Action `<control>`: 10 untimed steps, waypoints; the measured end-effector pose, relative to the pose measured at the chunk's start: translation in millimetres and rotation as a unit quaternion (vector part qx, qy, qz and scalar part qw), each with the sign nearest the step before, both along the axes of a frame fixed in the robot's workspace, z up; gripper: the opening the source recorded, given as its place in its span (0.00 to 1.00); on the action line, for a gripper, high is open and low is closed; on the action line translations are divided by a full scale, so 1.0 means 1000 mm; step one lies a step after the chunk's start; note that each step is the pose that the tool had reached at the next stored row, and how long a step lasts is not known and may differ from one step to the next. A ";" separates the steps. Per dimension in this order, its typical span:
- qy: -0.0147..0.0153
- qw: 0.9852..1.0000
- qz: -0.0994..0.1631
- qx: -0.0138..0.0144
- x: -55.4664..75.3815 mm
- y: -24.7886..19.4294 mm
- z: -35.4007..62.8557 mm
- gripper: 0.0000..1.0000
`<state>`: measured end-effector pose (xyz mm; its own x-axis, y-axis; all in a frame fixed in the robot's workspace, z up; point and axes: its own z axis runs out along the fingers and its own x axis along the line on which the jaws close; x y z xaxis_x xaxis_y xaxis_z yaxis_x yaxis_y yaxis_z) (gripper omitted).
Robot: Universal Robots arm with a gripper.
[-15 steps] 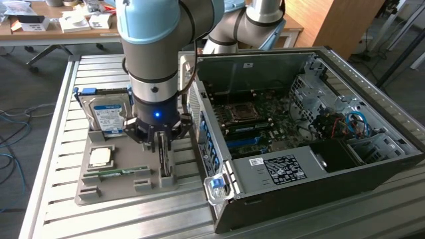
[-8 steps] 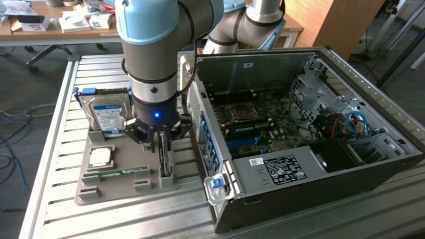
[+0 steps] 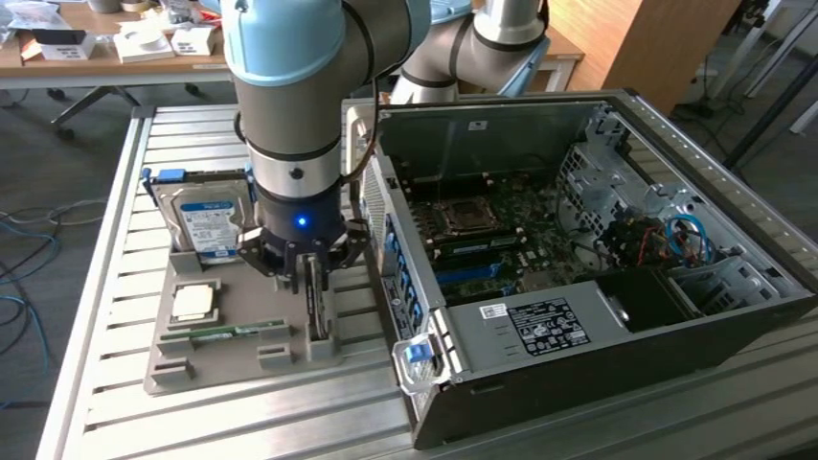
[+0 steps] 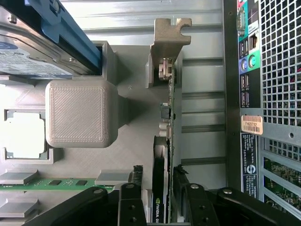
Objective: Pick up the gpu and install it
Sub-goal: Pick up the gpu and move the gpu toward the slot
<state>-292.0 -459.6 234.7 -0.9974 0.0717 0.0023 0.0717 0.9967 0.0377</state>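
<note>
The gpu [image 3: 316, 316] stands on edge in a slot of the grey holder [image 3: 179, 369], beside the open computer case [image 3: 537, 326]. In the wrist view the gpu [image 4: 162, 155] appears edge-on: thin green board, black cooler, metal bracket at its far end. My gripper [image 3: 313, 278] has come down over the card from above. Its jaws [image 4: 160, 176] straddle the card's near end, open, with a narrow gap showing on the cooler side. The card still rests in the holder.
The holder also carries a silver hard drive [image 3: 205, 225], a processor chip [image 3: 192, 302] and a green memory stick [image 3: 237, 333]. The case lies on its side with the motherboard [image 3: 486, 230] exposed. Its rear panel [image 4: 263, 94] is close beside the card.
</note>
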 end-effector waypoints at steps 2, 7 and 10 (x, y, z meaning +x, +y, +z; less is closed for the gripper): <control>0.000 1.000 0.000 0.000 0.000 0.0000 0.0000 0.40; 0.000 1.000 0.000 0.000 0.000 0.0000 0.0000 0.33; 0.000 1.000 0.002 0.000 0.000 0.0000 -0.0001 0.33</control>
<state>-292.0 -459.6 234.6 -0.9977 0.0680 0.0023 0.0681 0.9970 0.0376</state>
